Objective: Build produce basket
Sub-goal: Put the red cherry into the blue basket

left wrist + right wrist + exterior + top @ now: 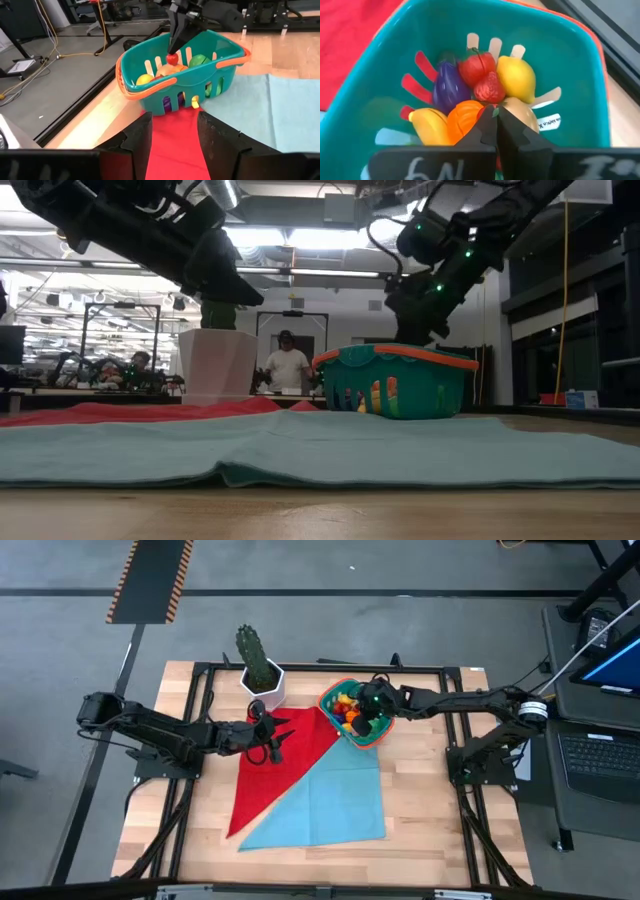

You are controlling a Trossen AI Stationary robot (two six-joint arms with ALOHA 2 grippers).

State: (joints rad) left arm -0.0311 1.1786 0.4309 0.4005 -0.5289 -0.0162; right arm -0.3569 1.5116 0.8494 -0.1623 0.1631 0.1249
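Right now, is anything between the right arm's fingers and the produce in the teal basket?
Yes, a small red toy. The right gripper, fingers shut, hangs directly over the toy produce pile inside the teal plastic basket, with the small red toy at its fingertips.

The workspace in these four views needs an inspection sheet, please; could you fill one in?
Surface: wooden table, partly covered by a red cloth and a light blue cloth.
Job's things: teal basket at the cloths' far edge, holding produce: lemon, eggplant, orange, red pieces.
Clutter: white pot with a cactus left of the basket.
End effectors: right end effector shut, tips just over the produce in the basket; left end effector open and empty above the red cloth.
Cables: yellow cable on the floor.
Surroundings: person standing behind the table; laptop to the right.
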